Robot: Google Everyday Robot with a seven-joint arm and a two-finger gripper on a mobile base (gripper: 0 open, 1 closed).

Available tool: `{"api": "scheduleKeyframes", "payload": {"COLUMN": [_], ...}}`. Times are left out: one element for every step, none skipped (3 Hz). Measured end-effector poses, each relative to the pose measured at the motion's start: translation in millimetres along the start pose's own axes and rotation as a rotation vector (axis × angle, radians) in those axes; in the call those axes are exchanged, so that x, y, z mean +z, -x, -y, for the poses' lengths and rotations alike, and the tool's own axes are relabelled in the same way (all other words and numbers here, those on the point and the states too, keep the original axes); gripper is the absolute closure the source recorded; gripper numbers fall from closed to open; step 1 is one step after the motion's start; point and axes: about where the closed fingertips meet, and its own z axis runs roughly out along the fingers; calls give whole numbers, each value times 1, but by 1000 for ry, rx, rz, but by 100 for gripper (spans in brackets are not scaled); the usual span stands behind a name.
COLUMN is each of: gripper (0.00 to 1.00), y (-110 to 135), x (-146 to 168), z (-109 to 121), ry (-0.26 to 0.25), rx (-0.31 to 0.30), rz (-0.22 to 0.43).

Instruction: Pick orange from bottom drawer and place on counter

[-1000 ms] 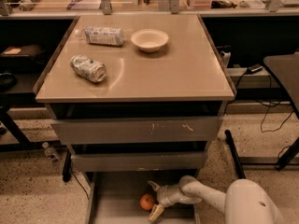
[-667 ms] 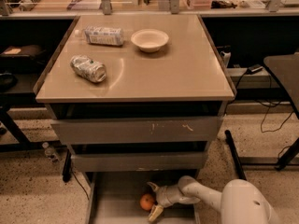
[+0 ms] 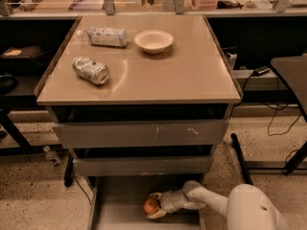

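Note:
The orange point(image 3: 151, 205) lies on the grey floor of the open bottom drawer point(image 3: 120, 210), under the two upper drawers. My gripper point(image 3: 154, 205) reaches in from the right on a white arm, and its two tan fingers stand above and below the orange, close around it. The tan counter point(image 3: 182, 66) is the top of the cabinet, well above the gripper.
On the counter lie a white bowl point(image 3: 153, 40), a crushed silver can point(image 3: 90, 70) and a plastic bottle on its side point(image 3: 106, 36). The two upper drawers point(image 3: 139, 134) overhang the bottom drawer. A dark table point(image 3: 292, 75) and cables stand at the right.
The gripper and orange stay in the same place in the bottom drawer; the arm's white body has shifted slightly.

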Motion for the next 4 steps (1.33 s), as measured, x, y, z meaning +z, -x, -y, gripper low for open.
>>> {"api": "scheduleKeyframes", "payload": {"gripper": [64,88,100,100], "y": [0,0,1,9], "x": [0,0,-6,-30], "z": [0,0,-8,-10], "ry": [0,0,-13,-64], "rx": [0,0,11,10], "rz": [0,0,8,13]}}
